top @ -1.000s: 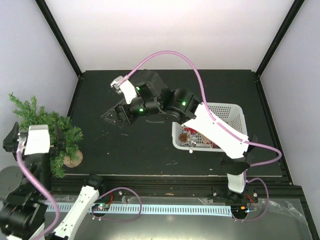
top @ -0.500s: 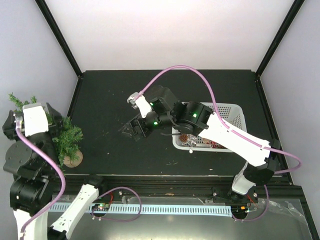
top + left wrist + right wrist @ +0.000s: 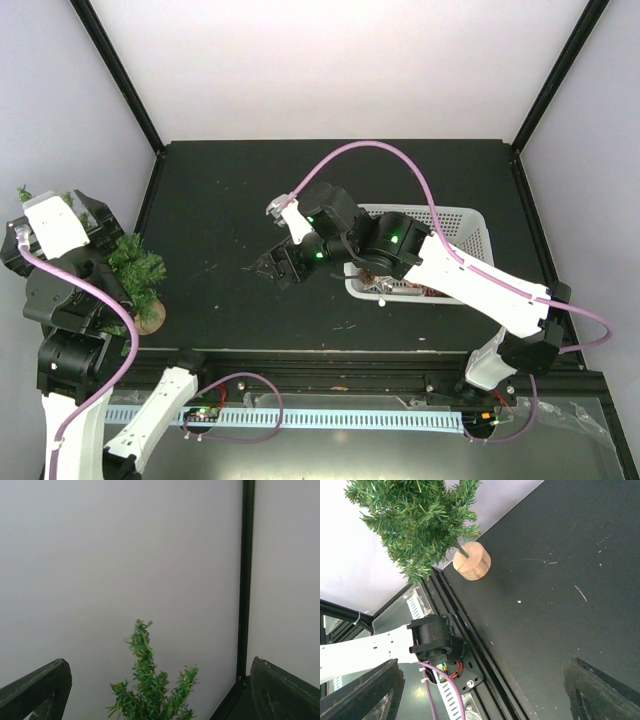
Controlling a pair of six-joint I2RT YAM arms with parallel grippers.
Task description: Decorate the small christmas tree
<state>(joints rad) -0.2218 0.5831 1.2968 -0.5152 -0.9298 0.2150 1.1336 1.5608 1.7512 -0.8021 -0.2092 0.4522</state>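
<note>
Remote operator's view: the black table fills the floor of the pale-walled enclosure. The right arm reaches from its base at the near edge toward the table's middle, with its pink cable looping above it. The right gripper hangs over the centre of the surface, spread wide with nothing between its fingers. In its own wrist view only the two dark fingertips show, cut off at the bottom corners.

The left arm rises at the near-left corner, partly out of frame, and hides much of the tree from above. The left gripper is also spread wide and grips nothing. The tree's tip shows between its fingers against the wall, and I cannot tell how near it is.

A white slatted basket sits toward the right edge, crossed by the right arm. The small christmas tree stands upright at the left edge, close to the near-left corner, its top cut off in the right wrist view. Its round wooden stump base sits just beside the table's edge. Brown and red ornaments lie in the basket, too small for me to name. Any markings on the circuit board below the near edge are too small to read.
</note>
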